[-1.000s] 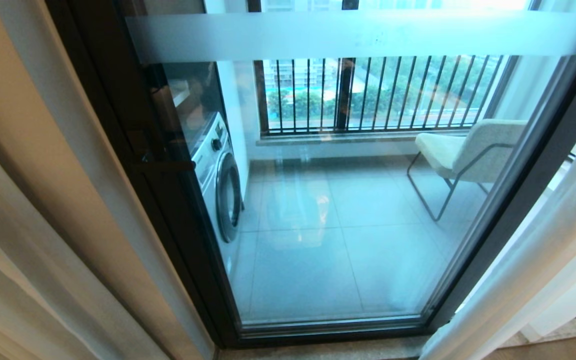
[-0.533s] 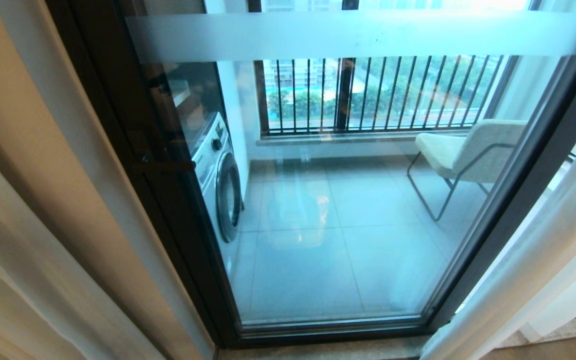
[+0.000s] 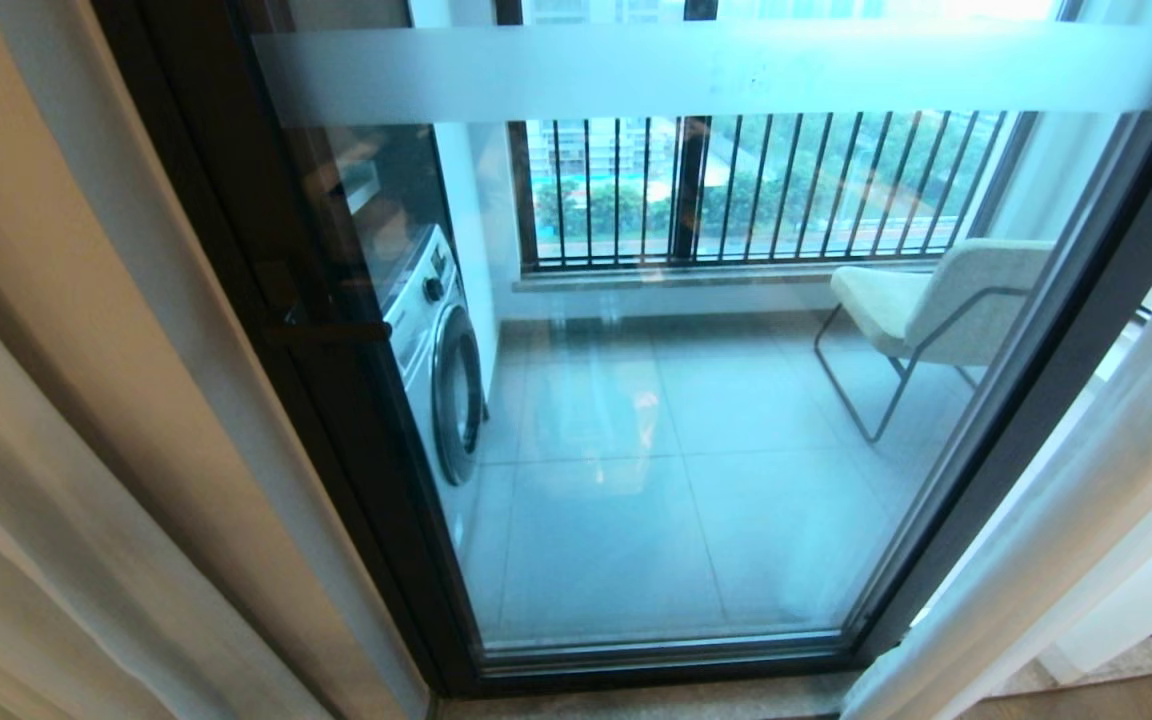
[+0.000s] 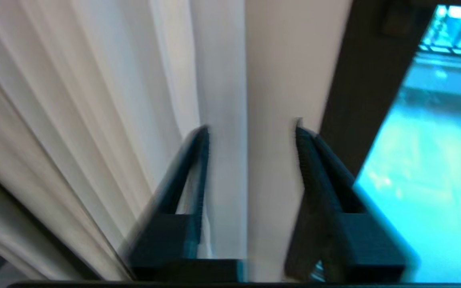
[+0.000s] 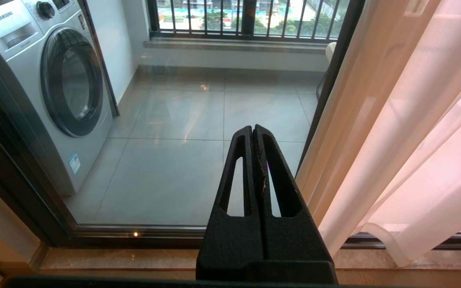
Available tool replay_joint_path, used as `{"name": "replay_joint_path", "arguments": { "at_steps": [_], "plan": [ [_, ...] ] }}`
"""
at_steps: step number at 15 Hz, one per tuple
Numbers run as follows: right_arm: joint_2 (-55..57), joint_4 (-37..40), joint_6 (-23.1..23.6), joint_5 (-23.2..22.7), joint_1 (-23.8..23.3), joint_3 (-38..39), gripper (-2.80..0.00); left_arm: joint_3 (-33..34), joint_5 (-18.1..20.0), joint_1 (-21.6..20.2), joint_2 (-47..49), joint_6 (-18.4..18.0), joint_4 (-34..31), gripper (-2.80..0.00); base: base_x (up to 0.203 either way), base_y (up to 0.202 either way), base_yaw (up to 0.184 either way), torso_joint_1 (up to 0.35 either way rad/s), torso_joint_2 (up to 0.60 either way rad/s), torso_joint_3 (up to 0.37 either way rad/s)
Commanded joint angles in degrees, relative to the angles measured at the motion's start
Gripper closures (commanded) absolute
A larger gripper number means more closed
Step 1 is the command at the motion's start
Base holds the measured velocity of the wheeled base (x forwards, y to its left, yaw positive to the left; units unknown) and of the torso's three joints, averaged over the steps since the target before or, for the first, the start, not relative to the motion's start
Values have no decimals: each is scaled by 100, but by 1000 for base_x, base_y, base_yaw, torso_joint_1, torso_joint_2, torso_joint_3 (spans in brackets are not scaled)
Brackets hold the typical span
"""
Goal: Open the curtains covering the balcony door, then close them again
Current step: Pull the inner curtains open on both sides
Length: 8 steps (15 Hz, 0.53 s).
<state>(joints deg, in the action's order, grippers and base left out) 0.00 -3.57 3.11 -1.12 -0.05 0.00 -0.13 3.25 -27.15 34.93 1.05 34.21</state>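
My left gripper (image 4: 250, 132) gapes by the curtains (image 4: 94, 100) — seemingly gripping nothing; closing could miss the sheer edge.

The balcony door (image 3: 696, 400) is set centrally, flanked left and right by the curtains (image 3: 1066, 540). Behind the glass, a washing machine (image 3: 436, 350) is placed at left, a chair (image 3: 936, 300) at right, and a barred window (image 3: 736, 190) at the rear. A sill (image 5: 134, 260) is laid before the door.
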Motion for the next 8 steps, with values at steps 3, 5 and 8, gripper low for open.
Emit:
{"name": "replay_joint_path", "arguments": {
  "at_steps": [3,5,8],
  "plan": [
    [9,-3,6,-2,2,0,0,8,442,22,-120,18,-479,0,0,0,0,0,0,0],
    [9,-3,6,-2,-3,0,0,5,563,186,-192,4,-737,0,0,0,0,0,0,0],
    [9,-3,6,-2,-4,0,0,7,563,248,-249,-8,-1192,0,0,0,0,0,0,0]
  ]
}}
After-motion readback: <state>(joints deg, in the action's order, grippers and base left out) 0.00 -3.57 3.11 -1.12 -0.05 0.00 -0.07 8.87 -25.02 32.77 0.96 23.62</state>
